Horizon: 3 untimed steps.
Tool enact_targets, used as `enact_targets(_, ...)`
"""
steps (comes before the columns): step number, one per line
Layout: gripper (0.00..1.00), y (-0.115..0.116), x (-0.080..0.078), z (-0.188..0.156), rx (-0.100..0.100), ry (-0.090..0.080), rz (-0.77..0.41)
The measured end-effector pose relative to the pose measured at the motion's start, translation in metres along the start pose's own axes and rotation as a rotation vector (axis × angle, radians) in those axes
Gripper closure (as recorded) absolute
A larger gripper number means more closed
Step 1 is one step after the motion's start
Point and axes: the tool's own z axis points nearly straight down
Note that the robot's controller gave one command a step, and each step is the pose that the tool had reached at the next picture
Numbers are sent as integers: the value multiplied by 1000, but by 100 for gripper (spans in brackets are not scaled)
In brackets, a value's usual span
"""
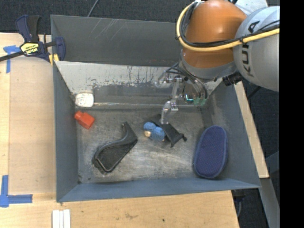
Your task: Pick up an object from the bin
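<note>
The scuffed grey bin (152, 167) has bare floor along its front wall, a black curved piece (115, 151) left, a dark blue oval pad (210, 151) against the right wall, and at mid-floor a small blue-and-black thing (154, 131) just under the gripper (167, 114), whose jaw state I cannot tell.

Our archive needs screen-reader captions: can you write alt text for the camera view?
A robot arm's pincer hangs low in a grey metal bin, over a small blue thing and a black piece near the middle. Around them lie a black curved part, a dark blue oval pad, an orange block and a white block.
</note>
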Motion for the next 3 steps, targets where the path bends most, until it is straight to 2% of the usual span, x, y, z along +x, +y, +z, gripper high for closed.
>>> enact_targets(1,0,-18,77,94,0,6,3)
enact_targets(2,0,-36,25,152,1,-10,-23)
enact_targets(3,100,-34,23,146,0,-16,-23)
